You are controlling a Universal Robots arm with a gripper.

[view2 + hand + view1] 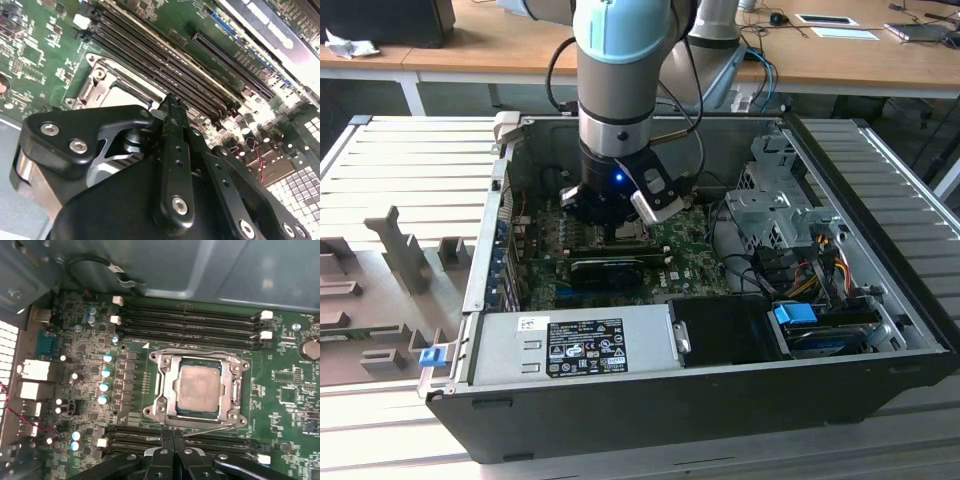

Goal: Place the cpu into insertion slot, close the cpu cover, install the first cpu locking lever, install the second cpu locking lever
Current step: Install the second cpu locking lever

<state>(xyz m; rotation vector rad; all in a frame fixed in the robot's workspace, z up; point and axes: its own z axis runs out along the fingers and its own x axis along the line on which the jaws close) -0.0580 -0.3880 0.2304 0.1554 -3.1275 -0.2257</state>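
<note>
Your claw (173,437) is pressed narrow, holding nothing, just beside the insertion slot (161,407). The cpu (199,386) lies in the slot, with the cpu cover (229,390) closed over it.

One cpu (199,388) sits under one cpu cover (165,390) on one insertion slot (239,415). Four memory slots (190,325) lie at its twelve o'clock in the first wrist view. Both pincers show at six.
</note>
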